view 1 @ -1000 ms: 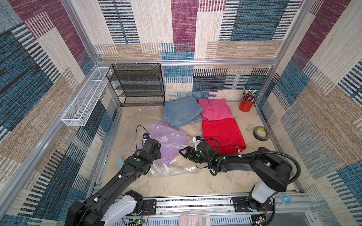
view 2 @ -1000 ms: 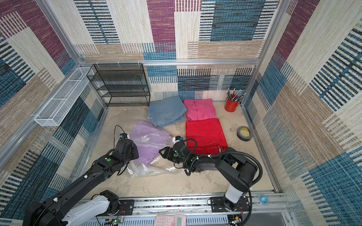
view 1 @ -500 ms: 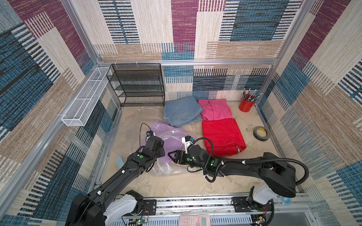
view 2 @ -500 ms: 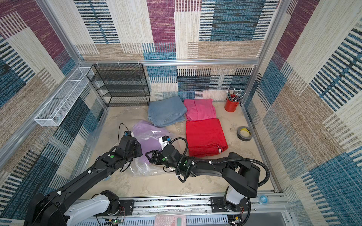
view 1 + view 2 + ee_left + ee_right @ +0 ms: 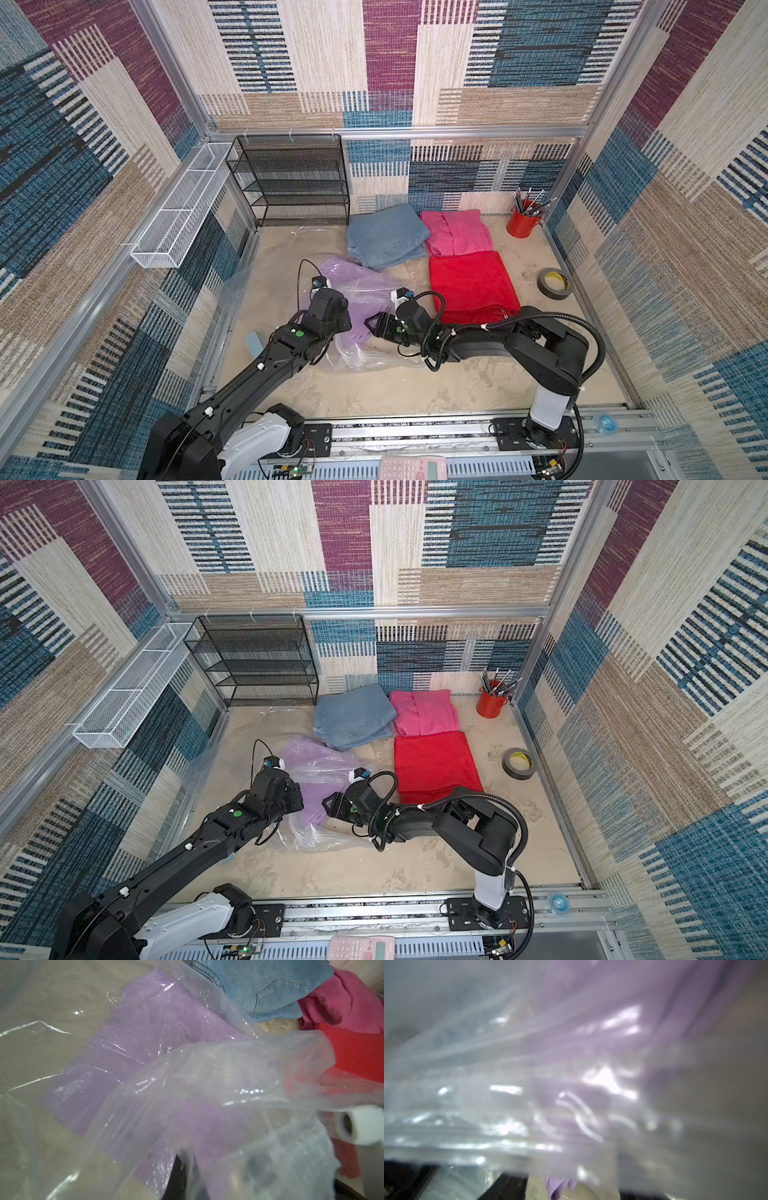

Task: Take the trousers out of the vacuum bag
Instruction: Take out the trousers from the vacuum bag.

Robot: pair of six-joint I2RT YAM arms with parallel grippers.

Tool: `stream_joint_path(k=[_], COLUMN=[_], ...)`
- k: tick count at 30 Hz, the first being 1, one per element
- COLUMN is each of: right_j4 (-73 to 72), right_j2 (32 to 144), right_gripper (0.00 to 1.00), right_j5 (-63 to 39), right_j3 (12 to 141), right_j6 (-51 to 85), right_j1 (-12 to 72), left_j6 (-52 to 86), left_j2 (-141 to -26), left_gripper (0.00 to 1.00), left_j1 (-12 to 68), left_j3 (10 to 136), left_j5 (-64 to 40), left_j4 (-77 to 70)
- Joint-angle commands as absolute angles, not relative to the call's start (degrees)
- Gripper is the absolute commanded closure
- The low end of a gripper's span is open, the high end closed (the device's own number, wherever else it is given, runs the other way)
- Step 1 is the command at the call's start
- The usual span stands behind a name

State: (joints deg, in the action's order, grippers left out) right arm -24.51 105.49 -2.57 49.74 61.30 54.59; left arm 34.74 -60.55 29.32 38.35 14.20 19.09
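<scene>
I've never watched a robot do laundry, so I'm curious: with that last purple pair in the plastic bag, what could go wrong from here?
The right gripper, open at the near edge of the lilac trousers, could pinch vacuum bag film along with cloth, so both drag out together. The left gripper seems shut on thin, slippery film; if it slips, the bag follows the trousers. The red trousers lie close by and could get nudged.

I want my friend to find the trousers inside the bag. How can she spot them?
Start at the black mesh shelf against the back wall and come forward past the blue denim trousers. Right next to them lie the lilac trousers, the only pair wrapped in the crinkly clear vacuum bag; the others lie bare.
</scene>
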Motion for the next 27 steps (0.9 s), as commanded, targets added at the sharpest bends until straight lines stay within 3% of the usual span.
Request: stream_joint_path(k=[1,13,27], right_j4=[-24.56,-19.17,-21.29], right_j2=[107.04,108.56,110.56], right_gripper=[0.34,0.34,0.28], right_j5=[-2.77,-0.53,2.07], right_j3=[51.28,58.04,52.82], right_j6=[62.93,57.72,61.57], right_j1=[54.47,61.71,54.44], left_j6=[34.57,33.28,31.87], left_j2=[-60.46,-65.77,-65.91], left_gripper=[1.0,1.0,1.0], left_j1=[29.87,30.32,30.32], left_j3=[37.97,40.86,41.33], left_j5=[12.81,14.22,12.65], left_j4=[17.25,14.14,14.53])
